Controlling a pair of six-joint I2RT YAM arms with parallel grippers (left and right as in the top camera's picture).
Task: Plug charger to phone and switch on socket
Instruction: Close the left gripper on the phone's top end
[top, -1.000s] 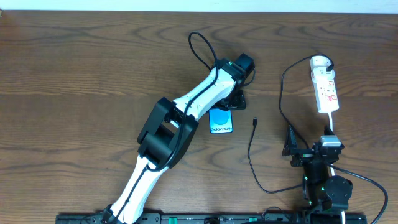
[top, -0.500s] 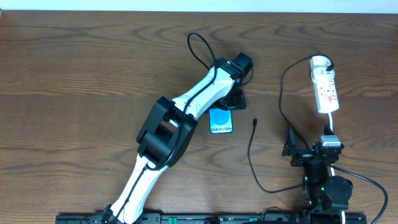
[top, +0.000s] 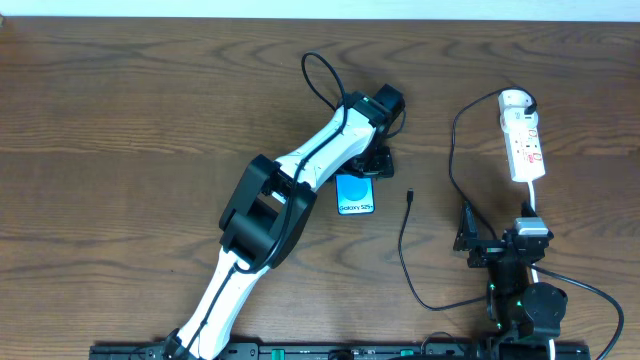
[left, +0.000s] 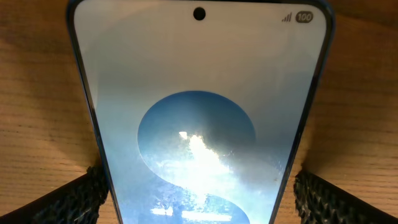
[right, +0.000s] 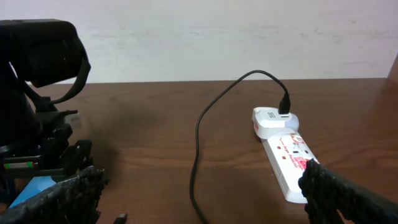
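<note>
The phone (top: 356, 194) lies flat on the table, its far end under my left gripper (top: 373, 160). In the left wrist view the phone (left: 198, 106) fills the frame, and the left gripper (left: 199, 202) stands open astride it, a strip of wood showing between each finger and the phone's edge. The charger cable (top: 402, 250) loops over the table, its connector tip (top: 410, 195) lying loose to the right of the phone. The socket strip (top: 524, 140) lies at the far right, with the charger's adapter (right: 273, 118) plugged into its far end. My right gripper (right: 202, 199) is open and raised, holding nothing.
The black cable (right: 198, 149) runs across the wood between the right fingers, and the strip (right: 287, 160) lies just ahead of the right finger. The left arm (top: 300, 170) stretches diagonally over the table's middle. A pale wall stands behind the table's far edge.
</note>
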